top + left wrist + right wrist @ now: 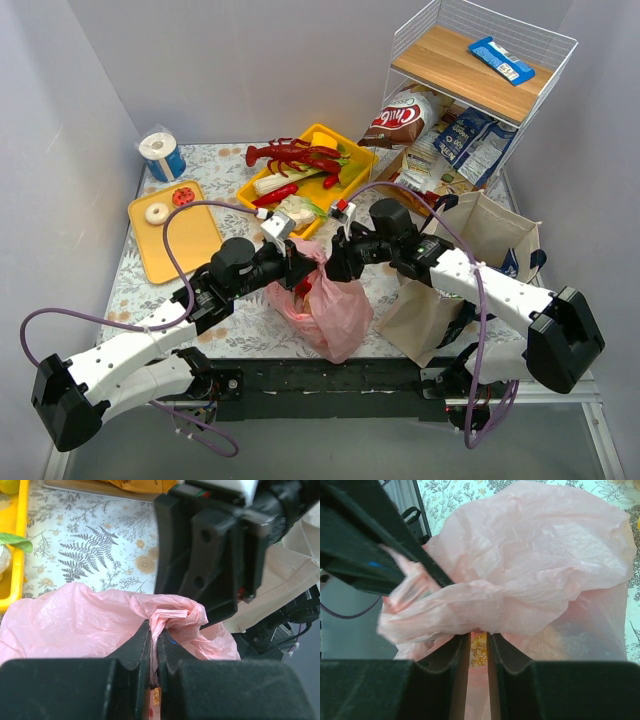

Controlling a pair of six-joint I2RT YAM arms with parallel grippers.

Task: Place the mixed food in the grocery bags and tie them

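Note:
The pink grocery bag [335, 305] slumps at the table's near middle, its top bunched between both grippers. My left gripper [308, 262] is shut on a twisted handle of the pink bag [75, 620], with film pinched between its fingertips [145, 635]. My right gripper [336, 262] meets it from the right. Its jaws [479, 636] stand slightly apart, a fold of pink film [535, 555] draped across their tips. A yellow food piece [480, 652] shows through that gap inside the bag. The beige tote [485, 240] stands open at the right. Snack packets [400, 120] lean in the wire rack.
A yellow bin [345, 145] behind the bag holds a red toy lobster [295, 155] and vegetables. A flat yellow tray [190, 240] at the left carries a donut. A paper roll [162, 155] stands at the back left. A blue packet [500, 60] lies on the rack's wooden shelf.

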